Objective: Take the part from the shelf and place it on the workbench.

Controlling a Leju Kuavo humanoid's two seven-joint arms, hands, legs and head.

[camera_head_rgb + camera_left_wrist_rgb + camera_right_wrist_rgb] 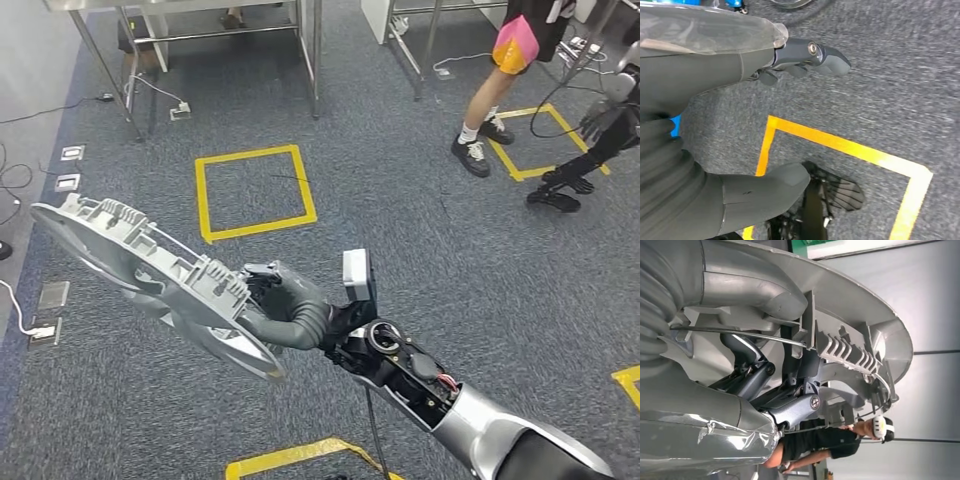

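Nearest the head camera, the silver right arm [483, 425], reaching out over grey carpet [423, 230] — right hand [283, 305] gripping one end of the long grey ribbed part [143, 265], fingers curled into its ribs, held in mid-air. Left hand [715, 125] hanging above yellow floor tape [851, 147] — fingers apart, holding nothing

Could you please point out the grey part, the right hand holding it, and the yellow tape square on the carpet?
grey part [136, 255]: head view, on its ribbed upper face.
right hand [290, 305]: head view, on its back.
yellow tape square [255, 226]: head view, on its near edge.
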